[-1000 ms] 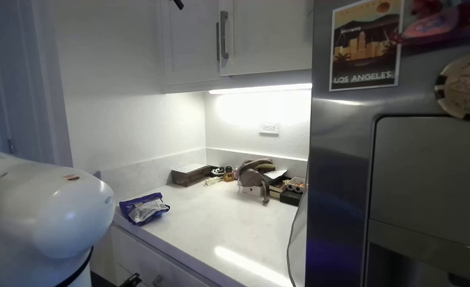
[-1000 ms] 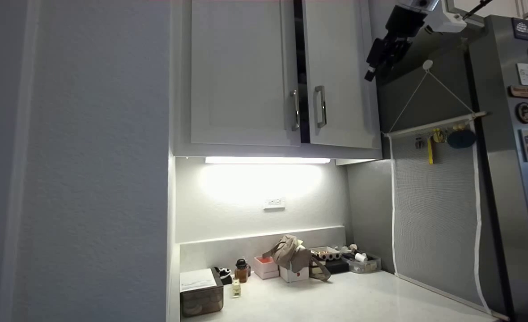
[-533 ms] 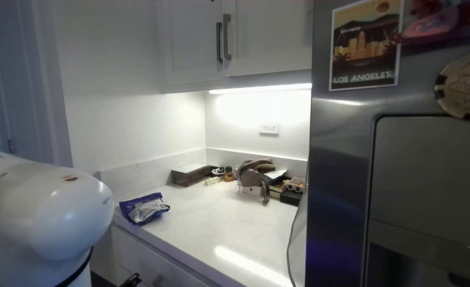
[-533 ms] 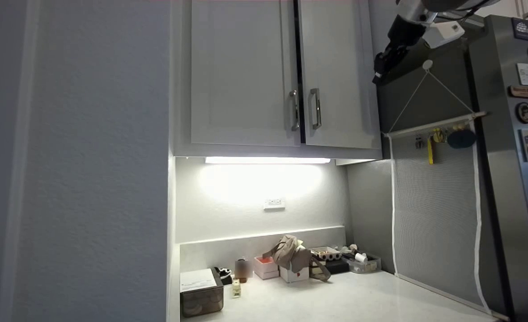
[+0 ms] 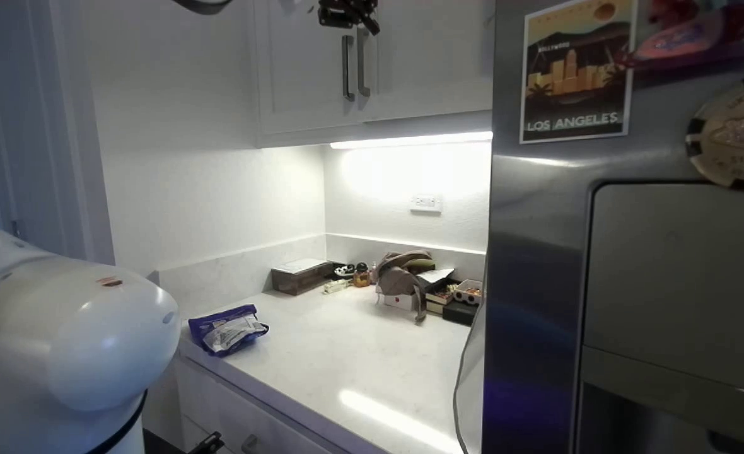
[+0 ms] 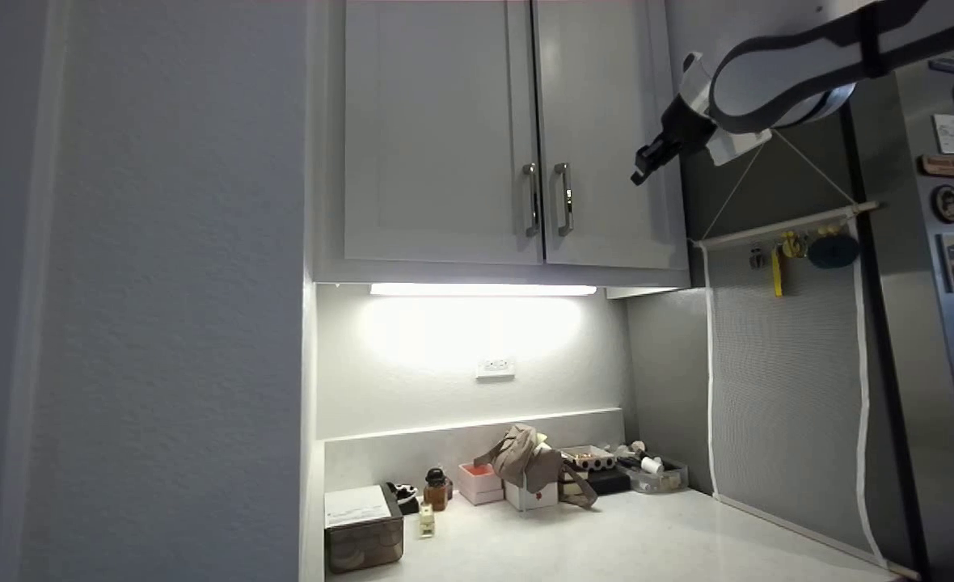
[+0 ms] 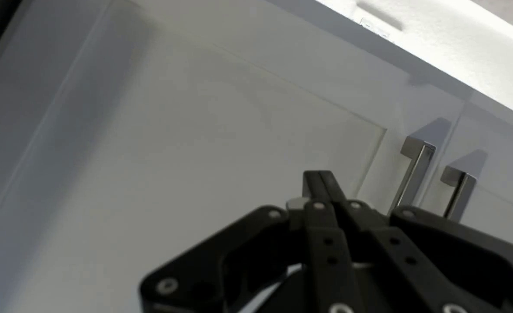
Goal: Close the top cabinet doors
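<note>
- Countertop [image 5: 347, 353] in an exterior view: front edge slants down rightward; wide room above it between bag [image 5: 228, 330] at the left end and fridge [image 5: 539, 265] walling off the right.
- Left door [image 5: 302, 82] and right door [image 5: 432, 69] sit up top over the countertop; gripper [image 5: 372, 28] at the frame's top edge, in front of them, overlapping the upper end of one of the handles [image 5: 347, 66].
- Changed vs a second ago: gripper well into frame, only a dark bit showed up there; right handle shifted off the left one.
- Count: 2 cabinet doors, 2 door handles, 1 bag, 1 poster [image 5: 578, 72].
- Cabinet [image 6: 329, 162] in an exterior view: arm [image 6: 776, 85] reaches in from upper right, mesh panel [image 6: 792, 364] hanging below; some sideways room from gripper to handles. Gripper overlaps right door's outer part.
- Changed: wide dark slot between doors down to a thin dark line, right door swung in; gripper lower, more arm showing.
- Count: 1 light strip [image 6: 483, 289] under cabinet, 1 outlet [image 6: 495, 369].
- Wrist view: right door fills most; seam between doors runs between handles; cabinet bottom edge cuts across upper right. Fingers [image 7: 314, 187] pressed together; touching the door or not, can't tell.
- Count: 2 fingers, 2 handles.
</note>
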Available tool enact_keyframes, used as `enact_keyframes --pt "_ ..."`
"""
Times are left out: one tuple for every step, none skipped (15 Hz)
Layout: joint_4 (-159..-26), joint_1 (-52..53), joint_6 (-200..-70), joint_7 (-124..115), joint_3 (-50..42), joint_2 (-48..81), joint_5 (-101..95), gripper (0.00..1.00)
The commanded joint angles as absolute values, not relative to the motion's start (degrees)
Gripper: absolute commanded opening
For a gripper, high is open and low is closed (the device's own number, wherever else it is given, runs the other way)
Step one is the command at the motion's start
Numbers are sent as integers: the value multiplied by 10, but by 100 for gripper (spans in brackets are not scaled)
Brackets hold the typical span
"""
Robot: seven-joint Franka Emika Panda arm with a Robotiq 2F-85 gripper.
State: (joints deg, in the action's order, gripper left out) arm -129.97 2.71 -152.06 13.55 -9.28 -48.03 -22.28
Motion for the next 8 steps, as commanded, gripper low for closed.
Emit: enact_keyframes --pt "-1291 12 -1635 150 -87 -387 -214 0" --pt "-1281 9 -1661 149 -85 -358 -212 0" --pt "-1278 5 -1686 147 -82 -336 -211 0" --pt "-1271 -1 -1709 147 -78 -312 -212 0" --pt "-1263 -8 -1731 149 -75 -288 -214 0" --pt "-1254 -12 -1747 149 -72 -266 -213 0" --pt "-1248 -21 -1758 147 -66 -250 -214 0" --pt "-1236 -26 -1768 147 -62 -229 -214 0"
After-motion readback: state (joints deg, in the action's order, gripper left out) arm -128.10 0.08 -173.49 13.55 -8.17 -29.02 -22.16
